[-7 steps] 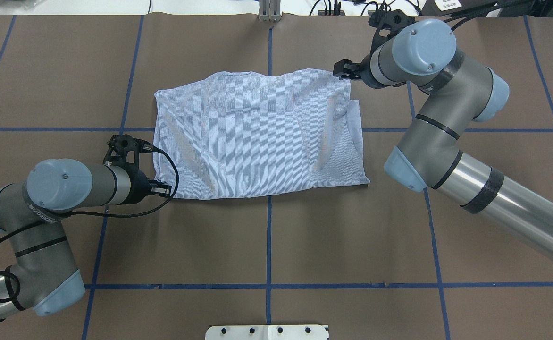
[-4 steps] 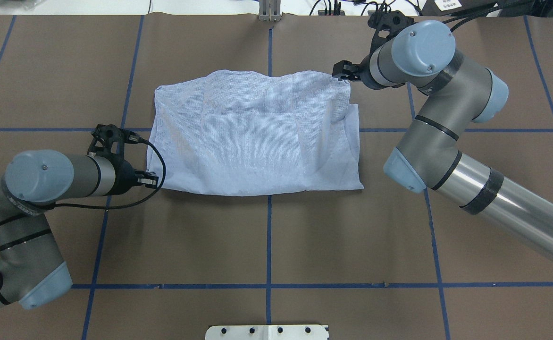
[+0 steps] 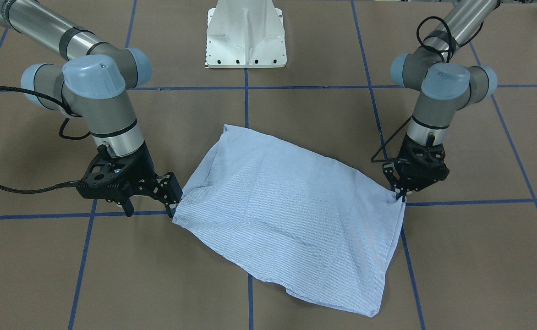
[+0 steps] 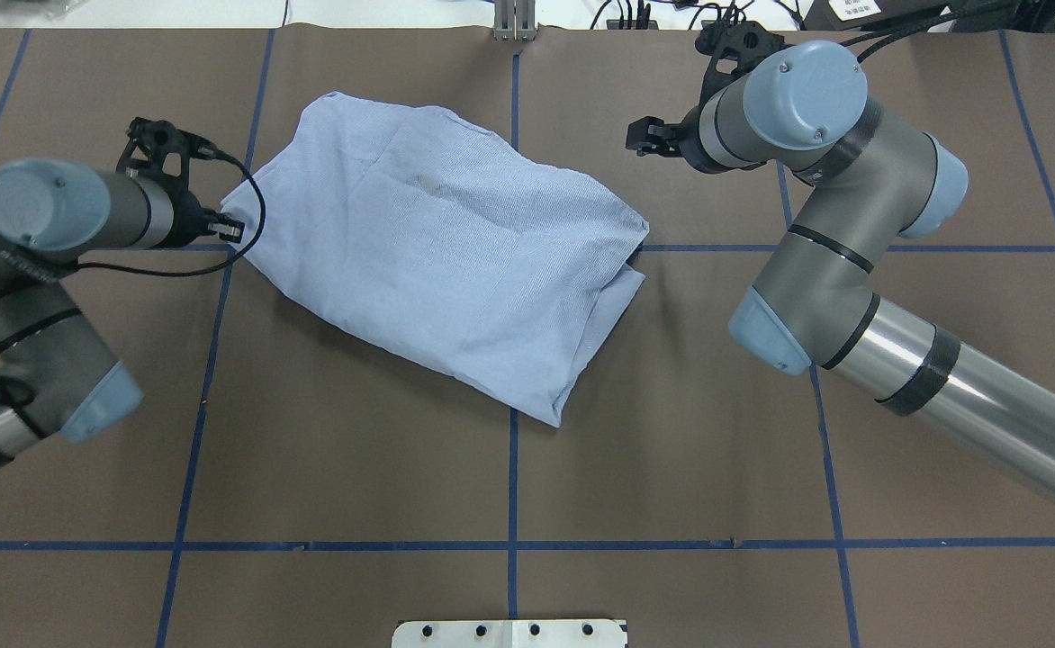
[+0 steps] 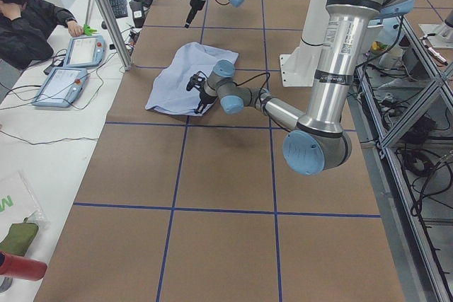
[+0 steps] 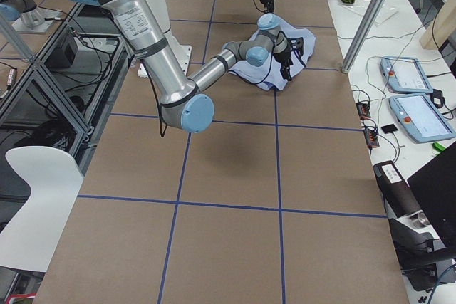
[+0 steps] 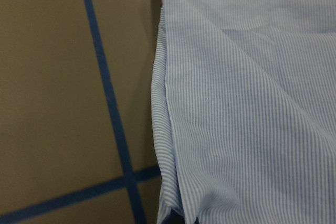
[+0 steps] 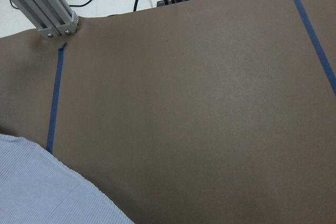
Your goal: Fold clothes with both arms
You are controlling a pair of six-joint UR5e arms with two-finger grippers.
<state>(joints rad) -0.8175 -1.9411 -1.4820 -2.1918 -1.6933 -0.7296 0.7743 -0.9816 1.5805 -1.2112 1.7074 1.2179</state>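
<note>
The light blue striped shirt (image 4: 437,252) lies folded and skewed on the brown table, and also shows in the front view (image 3: 287,215). My left gripper (image 4: 235,227) is shut on the shirt's left corner, which the front view (image 3: 401,196) shows pinched just above the table. The left wrist view shows the shirt's edge (image 7: 247,119) close up. My right gripper (image 4: 637,137) stands open and empty, apart from the cloth. In the front view it (image 3: 173,195) is beside the shirt's edge. The right wrist view shows only a corner of shirt (image 8: 42,192) at the lower left.
The white pedestal base (image 3: 245,41) sits at the robot's side of the table. An aluminium post (image 8: 47,9) and cables stand at the far edge. An operator (image 5: 28,19) sits beyond it with two tablets. Blue tape lines cross the brown table.
My left gripper has pulled its shirt corner away from the robot and leftward, swinging the shirt askew. My right gripper has stayed open, about where it was.
</note>
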